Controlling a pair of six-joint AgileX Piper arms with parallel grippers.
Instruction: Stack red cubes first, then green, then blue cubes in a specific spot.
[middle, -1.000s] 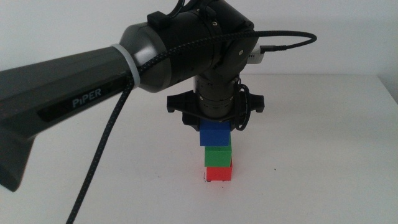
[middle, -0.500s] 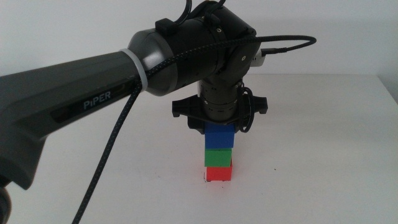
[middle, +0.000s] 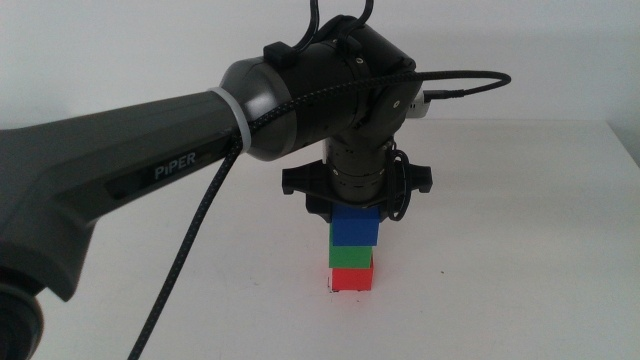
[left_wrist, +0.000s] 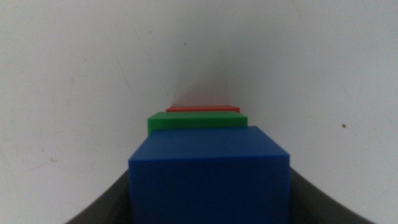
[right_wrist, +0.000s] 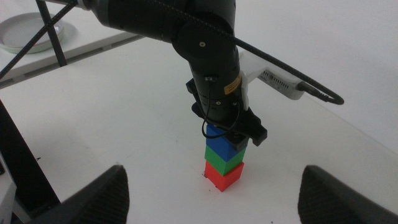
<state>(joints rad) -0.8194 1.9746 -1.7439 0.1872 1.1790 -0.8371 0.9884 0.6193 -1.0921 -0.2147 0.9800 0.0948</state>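
Observation:
The red cube (middle: 352, 280) stands on the white table, with the green cube (middle: 352, 258) on it and the blue cube (middle: 355, 227) on top of the green. My left gripper (middle: 357, 207) comes down from above and is shut on the blue cube. In the left wrist view the blue cube (left_wrist: 209, 174) fills the space between the jaws, with the green cube's (left_wrist: 198, 121) and the red cube's (left_wrist: 203, 109) edges showing past it. A tiny black corner mark (middle: 328, 288) shows at the red cube's foot; the rest of the spot is covered. My right gripper (right_wrist: 212, 199) is open, back from the stack (right_wrist: 222, 155).
A lone black speck (left_wrist: 344, 126) lies on the table to the right of the stack. A white dish (right_wrist: 25, 34) sits far off beyond the table's edge, and a dark stand leg (right_wrist: 18, 162) rises close to the right arm. The left arm's cable (middle: 190, 240) hangs over the table's left half.
My left gripper has come down with the blue cube, shifting slightly right. The blue cube, earlier held above and a little left of the green cube, now rests on it a little off to the right.

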